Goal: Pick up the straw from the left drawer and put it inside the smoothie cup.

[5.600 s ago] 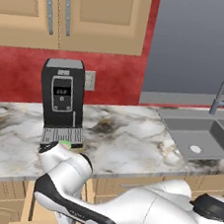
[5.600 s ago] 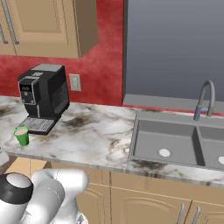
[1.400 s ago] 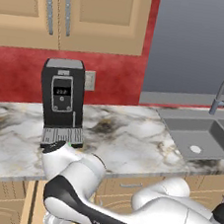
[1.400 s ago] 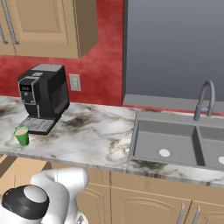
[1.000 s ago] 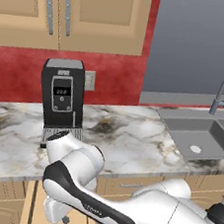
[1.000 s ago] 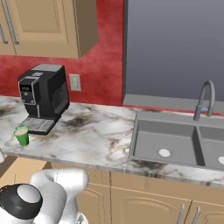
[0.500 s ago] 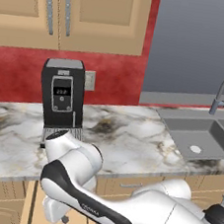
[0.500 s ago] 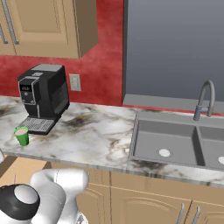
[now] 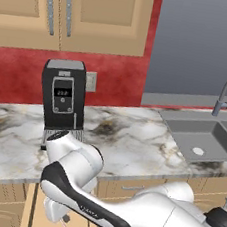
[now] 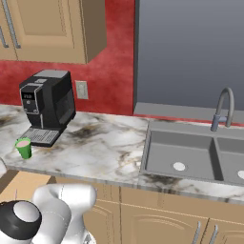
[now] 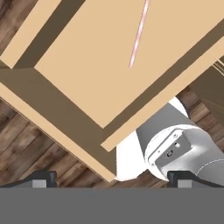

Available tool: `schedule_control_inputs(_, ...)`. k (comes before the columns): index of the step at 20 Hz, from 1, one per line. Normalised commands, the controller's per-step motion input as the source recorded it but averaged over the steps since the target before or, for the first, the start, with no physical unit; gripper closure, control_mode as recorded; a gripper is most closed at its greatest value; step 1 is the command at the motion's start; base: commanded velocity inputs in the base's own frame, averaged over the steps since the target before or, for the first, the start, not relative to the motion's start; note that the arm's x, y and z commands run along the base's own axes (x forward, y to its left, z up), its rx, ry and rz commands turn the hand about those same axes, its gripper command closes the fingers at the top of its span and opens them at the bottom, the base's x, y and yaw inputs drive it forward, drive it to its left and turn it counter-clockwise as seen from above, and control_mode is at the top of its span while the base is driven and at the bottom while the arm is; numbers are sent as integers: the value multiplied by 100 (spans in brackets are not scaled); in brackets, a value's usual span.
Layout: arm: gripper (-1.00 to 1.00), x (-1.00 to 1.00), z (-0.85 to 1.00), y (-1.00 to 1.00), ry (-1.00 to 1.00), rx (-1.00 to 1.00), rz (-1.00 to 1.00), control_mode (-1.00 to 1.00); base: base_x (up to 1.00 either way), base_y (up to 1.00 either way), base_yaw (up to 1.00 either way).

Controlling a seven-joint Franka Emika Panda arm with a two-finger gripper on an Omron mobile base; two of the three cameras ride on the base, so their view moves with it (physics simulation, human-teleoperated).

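Beyond the wide-open, empty gripper (image 11: 112, 177), well apart, the straw (image 11: 139, 35) lies in the left drawer (image 11: 65, 109).

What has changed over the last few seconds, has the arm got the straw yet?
Not yet. The arm has moved higher, up in front of the counter, reaching toward the left drawer. The gripper is open and empty; the straw lies untouched on the drawer's bottom. The smoothie cup, the coffee machine and the camera views have stayed put.
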Motion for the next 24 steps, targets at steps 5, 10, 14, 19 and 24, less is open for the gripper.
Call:
schedule_control_inputs(5,-100,30,-8,2,-7,-1,-1,-100,0,0,0)
schedule_control_inputs(10,-100,45,-6,14,-2,0,-8,-100,0,0,0)
schedule_control_inputs(14,-100,25,0,3,0,0,-6,-100,0,0,0)
schedule_control_inputs(19,-100,21,-11,17,0,0,-6,-100,0,0,0)
schedule_control_inputs(24,-100,15,-21,20,0,0,-6,-100,0,0,0)
